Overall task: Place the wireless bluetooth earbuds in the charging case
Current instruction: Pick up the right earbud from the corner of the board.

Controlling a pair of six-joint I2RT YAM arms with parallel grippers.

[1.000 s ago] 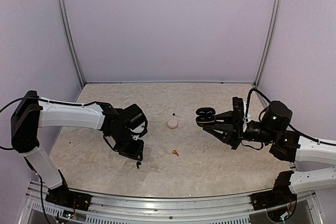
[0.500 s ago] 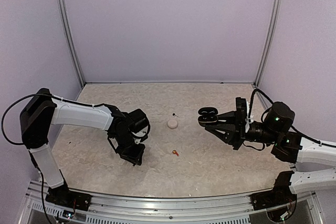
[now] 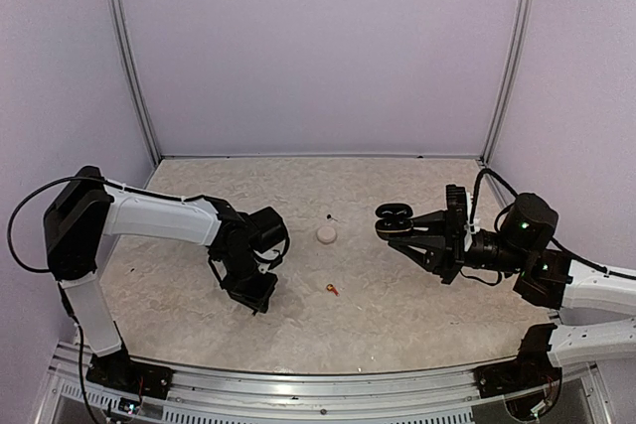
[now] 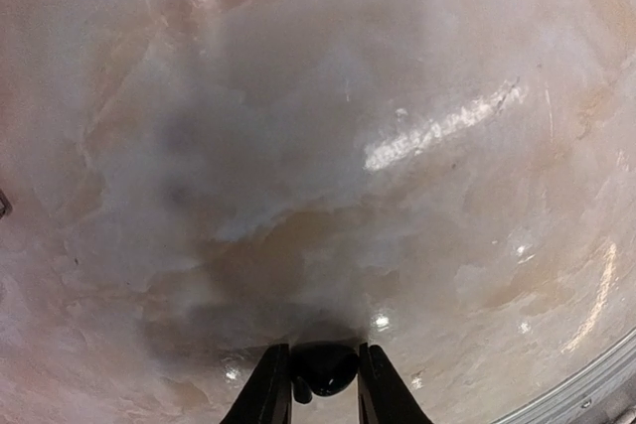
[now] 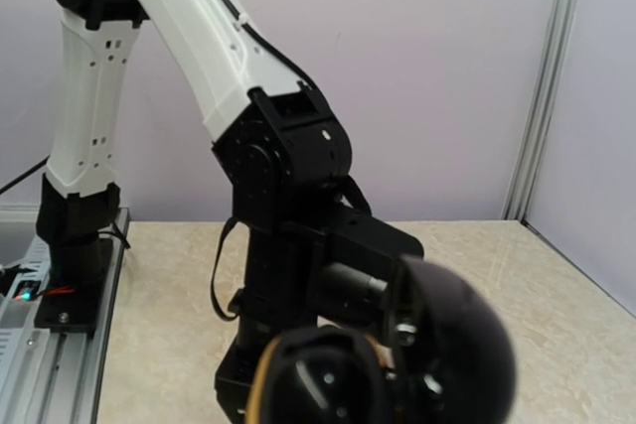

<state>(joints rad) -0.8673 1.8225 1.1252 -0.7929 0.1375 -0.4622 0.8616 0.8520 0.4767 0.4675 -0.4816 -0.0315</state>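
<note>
Left wrist view alone: black earbud (image 4: pixel 323 368) seen pinched between fingers (image 4: pixel 270 392) of left claw (image 4: pixel 323 386), bottom centre, close over bench (image 4: pixel 328 146). In top view bud is hidden under that claw. Right claw (image 3: pixel 401 228) is closed on open black charging case (image 3: pixel 395 213), right of centre, raised. Right wrist view partly blocked by case, left arm (image 5: pixel 288 166) behind. Red-orange earbud (image 3: pixel 331 289) and white round case (image 3: pixel 326 233) are seen lying between claws, apart.

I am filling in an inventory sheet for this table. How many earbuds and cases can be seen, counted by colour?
Black earbud: 1
Red-orange earbud: 1
Black charging case, open: 1
White round case: 1
Total: 4, not counting a dark speck beside the white case, too small to identify.
</note>
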